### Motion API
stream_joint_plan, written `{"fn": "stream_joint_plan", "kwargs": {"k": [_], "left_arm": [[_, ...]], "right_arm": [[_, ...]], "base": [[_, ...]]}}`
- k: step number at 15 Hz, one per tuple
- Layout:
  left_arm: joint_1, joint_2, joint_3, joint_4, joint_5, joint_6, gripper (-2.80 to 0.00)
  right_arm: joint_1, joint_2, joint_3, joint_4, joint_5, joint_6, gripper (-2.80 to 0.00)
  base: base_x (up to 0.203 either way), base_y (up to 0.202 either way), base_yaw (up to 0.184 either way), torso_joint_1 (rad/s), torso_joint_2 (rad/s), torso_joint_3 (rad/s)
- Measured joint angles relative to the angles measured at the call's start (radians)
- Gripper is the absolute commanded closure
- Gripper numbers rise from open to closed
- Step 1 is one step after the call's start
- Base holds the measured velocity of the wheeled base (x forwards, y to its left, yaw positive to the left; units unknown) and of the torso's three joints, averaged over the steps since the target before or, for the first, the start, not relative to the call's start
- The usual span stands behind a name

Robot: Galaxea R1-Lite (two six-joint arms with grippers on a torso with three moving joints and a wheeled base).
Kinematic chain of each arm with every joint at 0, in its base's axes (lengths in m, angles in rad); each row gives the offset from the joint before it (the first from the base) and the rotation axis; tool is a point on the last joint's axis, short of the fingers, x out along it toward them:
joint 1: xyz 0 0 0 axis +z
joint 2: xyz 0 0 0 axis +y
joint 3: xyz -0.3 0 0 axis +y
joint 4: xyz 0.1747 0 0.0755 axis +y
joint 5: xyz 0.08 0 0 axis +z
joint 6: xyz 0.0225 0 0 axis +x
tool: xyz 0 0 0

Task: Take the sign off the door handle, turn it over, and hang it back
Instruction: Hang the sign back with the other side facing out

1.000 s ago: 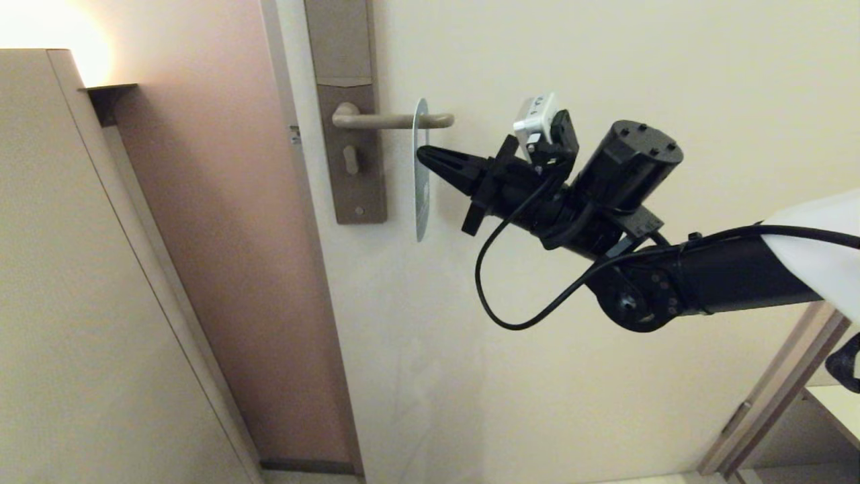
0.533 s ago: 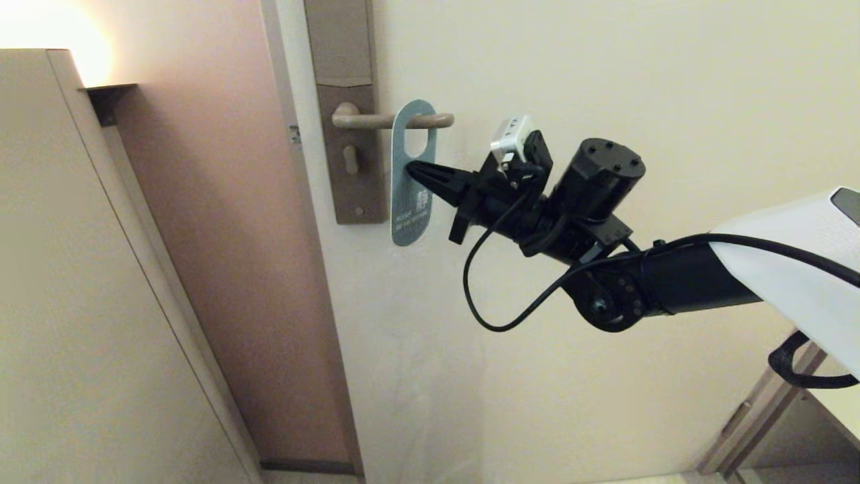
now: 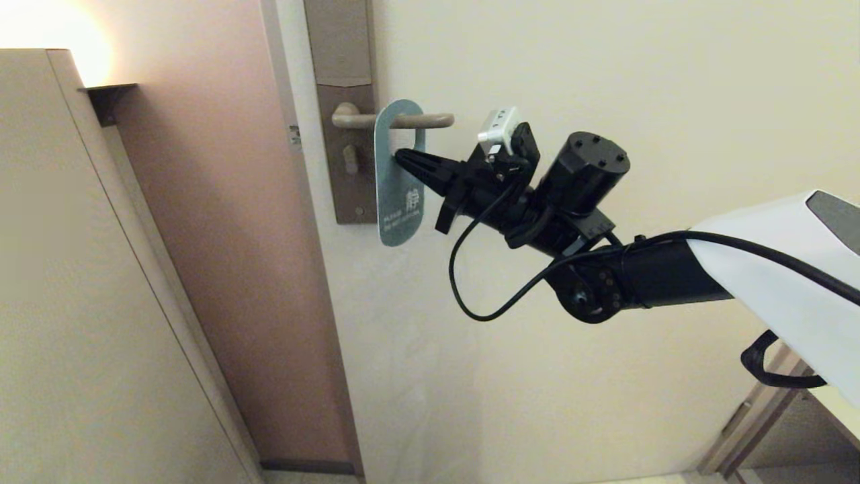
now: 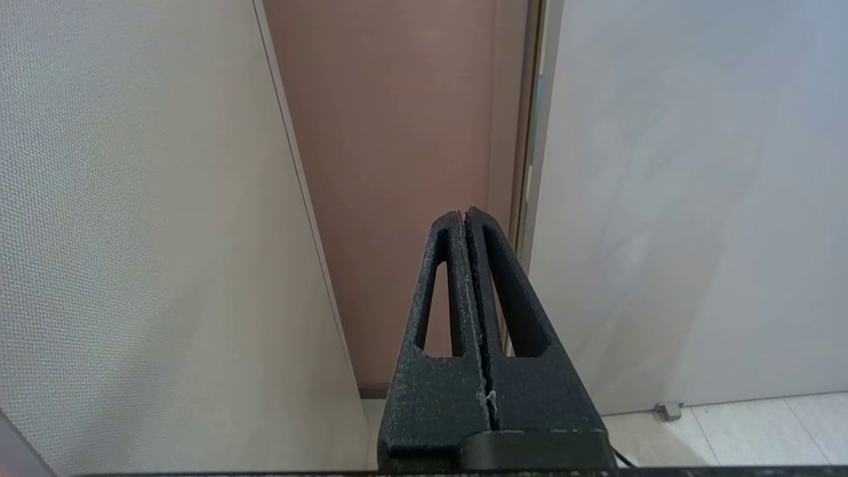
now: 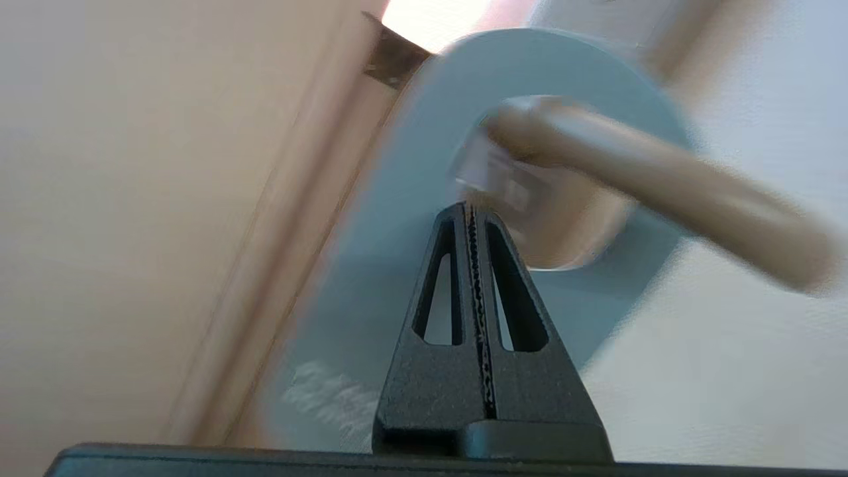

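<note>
One sign (image 3: 398, 181) hangs on the door handle (image 3: 403, 121), a flat rounded-oblong card, blue face outward, with pale lettering near its lower end too small for me to read. Its oval hole is threaded over the slim beige-bronze lever, whose rounded end sticks out past the card. Behind sits one tall brown backplate (image 3: 349, 168), partly covered by the card and cut off at the top. My right gripper (image 3: 398, 156) points its two rough black fingers, pressed together, at the card just under the hole; whether the tips touch it I cannot tell, and they pinch nothing. In my right wrist view the sign and lever are blurred. My left gripper (image 4: 466, 215) is parked low, fingers clenched on nothing, facing the pale door's (image 4: 695, 199) edge
</note>
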Motion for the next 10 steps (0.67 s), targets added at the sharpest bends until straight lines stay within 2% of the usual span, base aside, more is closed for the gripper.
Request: {"fn": "stream_joint_plan", "kwargs": {"k": [6, 10], "left_arm": [[0.000, 0.000, 0.000, 0.000, 0.000, 0.000, 0.00], [0.000, 0.000, 0.000, 0.000, 0.000, 0.000, 0.00]], "right_arm": [[0.057, 0.028, -0.017, -0.001, -0.001, -0.002, 0.00], [0.069, 0.067, -0.088, -0.002, -0.056, -0.003, 0.00]], "base": [[0.000, 0.000, 0.000, 0.000, 0.00, 0.000], [0.000, 0.000, 0.000, 0.000, 0.00, 0.000]]}}
